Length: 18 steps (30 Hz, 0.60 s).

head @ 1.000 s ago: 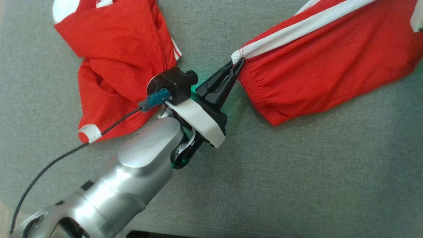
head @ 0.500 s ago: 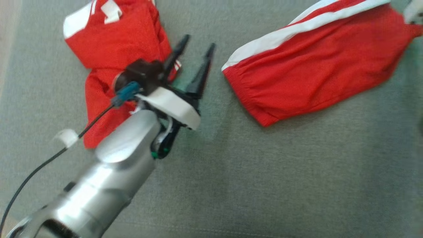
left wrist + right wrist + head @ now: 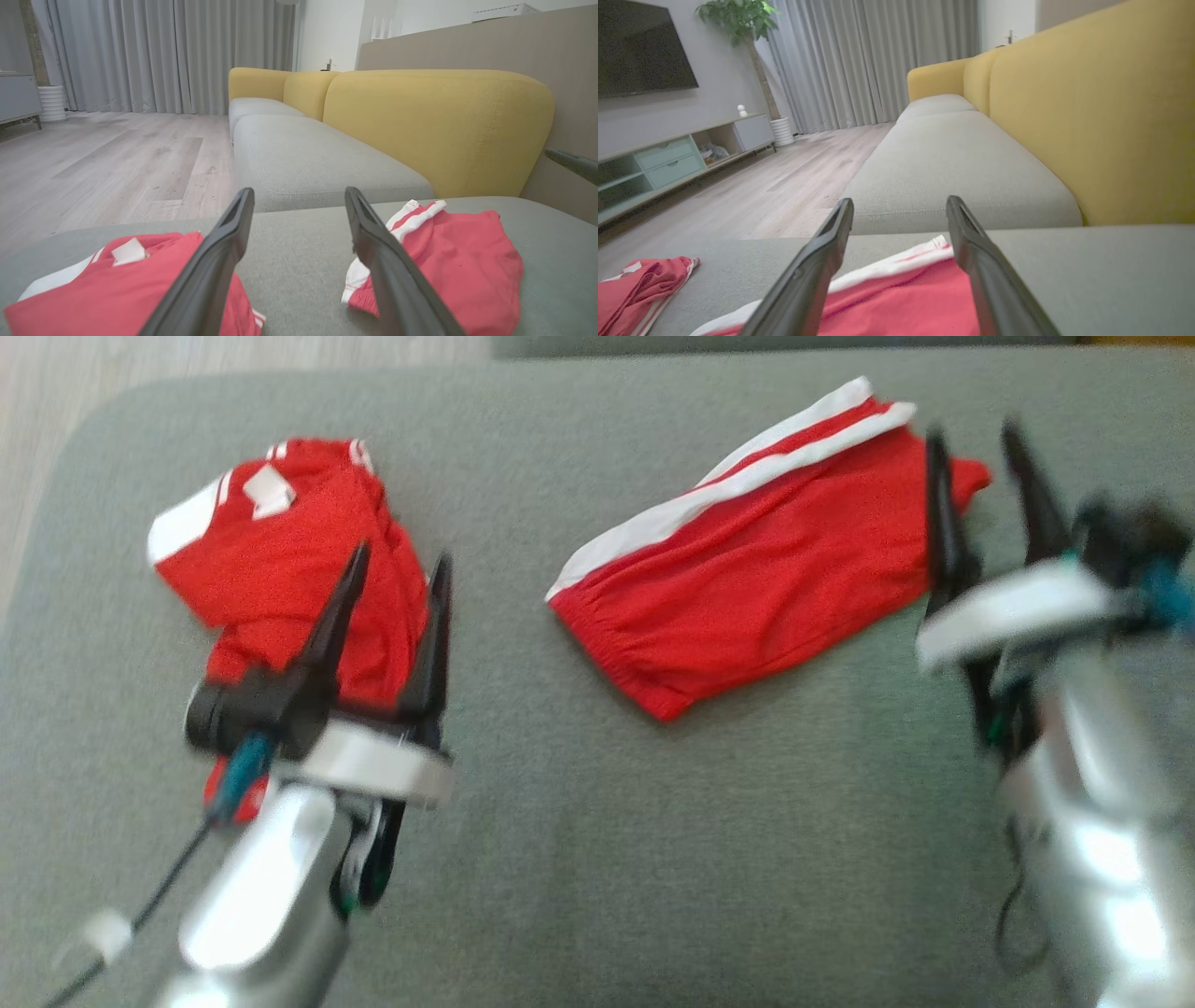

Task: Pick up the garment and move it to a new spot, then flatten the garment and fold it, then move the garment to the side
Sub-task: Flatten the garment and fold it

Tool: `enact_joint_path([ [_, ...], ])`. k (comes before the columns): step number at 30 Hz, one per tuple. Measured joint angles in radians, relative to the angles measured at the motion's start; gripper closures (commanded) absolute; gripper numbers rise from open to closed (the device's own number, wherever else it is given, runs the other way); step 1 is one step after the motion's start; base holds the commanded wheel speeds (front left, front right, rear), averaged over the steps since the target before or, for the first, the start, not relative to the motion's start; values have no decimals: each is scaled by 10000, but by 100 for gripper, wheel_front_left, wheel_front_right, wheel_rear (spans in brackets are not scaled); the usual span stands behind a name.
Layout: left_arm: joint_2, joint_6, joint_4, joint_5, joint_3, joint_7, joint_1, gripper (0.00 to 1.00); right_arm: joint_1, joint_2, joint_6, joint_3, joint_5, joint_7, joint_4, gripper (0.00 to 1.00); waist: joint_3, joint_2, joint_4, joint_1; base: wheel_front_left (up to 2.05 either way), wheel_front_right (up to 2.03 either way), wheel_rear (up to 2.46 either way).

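On the left of the grey-green fabric seat cushion (image 3: pixel 597 859), a crumpled red garment with white patches (image 3: pixel 243 569) is seen. The left gripper (image 3: pixel 400 555) is seen in front of it with both dark fingers spread wide and nothing between them. Towards the middle and right, the folded red fabric garment with white side stripes (image 3: pixel 747 579) is laid flat on the cushion, apart from the crumpled one. At its right end the right gripper (image 3: pixel 971 431) is found, its fingers likewise spread and empty.
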Motion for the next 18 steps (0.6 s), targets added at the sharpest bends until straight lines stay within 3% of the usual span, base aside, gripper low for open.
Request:
enact_joint_path([
  [5,-130,-21,-309,412,844,0,1657,0,2556,711,0,-748,-88,0,-1576,0,-485,0,-333,1,0,0,0],
  [9,-391,-244,-510,715,1488,2,2707,0,3941,928,0,-955,-328,0,-2387,0,-698,0,-490,0,0,0,0],
  [18,-982,-1076,-585,1639,2230,2,3040,0,4175,1074,0,-1158,-1009,539,-2970,0,-307,0,-365,3,0,0,0],
])
